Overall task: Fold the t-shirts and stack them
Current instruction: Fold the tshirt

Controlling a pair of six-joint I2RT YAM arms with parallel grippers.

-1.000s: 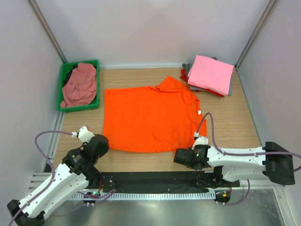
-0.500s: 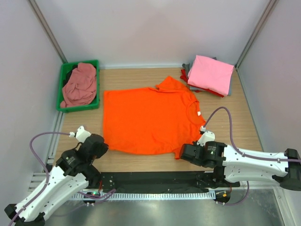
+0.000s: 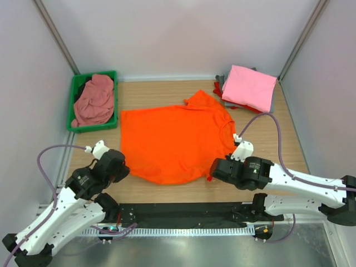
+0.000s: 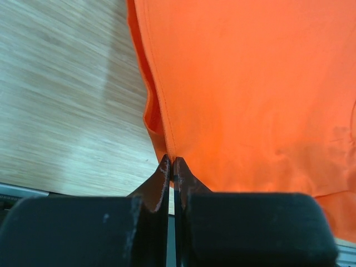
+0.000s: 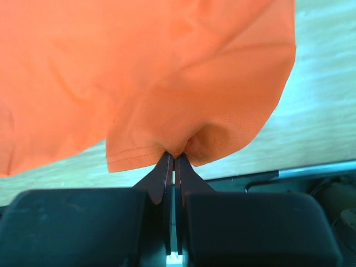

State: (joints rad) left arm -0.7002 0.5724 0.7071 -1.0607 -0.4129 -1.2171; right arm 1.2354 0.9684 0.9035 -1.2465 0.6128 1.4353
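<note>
A bright orange t-shirt [image 3: 175,136] lies spread on the wooden table [image 3: 278,150], its near edge lifted and curved. My left gripper [image 3: 125,170] is shut on the shirt's near left corner; in the left wrist view the closed tips [image 4: 173,161] pinch the orange hem [image 4: 167,128]. At the near right corner my right gripper [image 3: 213,170] is also shut on the cloth, and the right wrist view shows a bunched fold of orange fabric [image 5: 189,111] caught at the tips [image 5: 173,156]. Folded t-shirts, pink on top [image 3: 249,86], are stacked at the back right.
A green bin [image 3: 76,89] at the back left holds a crumpled dusty-pink shirt [image 3: 95,101]. The black rail of the arm bases [image 3: 178,214] runs along the near edge. White walls with metal posts close in the table on three sides.
Both grippers have risen, carrying the orange shirt's near corners with them. The near hem has risen and bowed; the right arm has risen more than the left.
</note>
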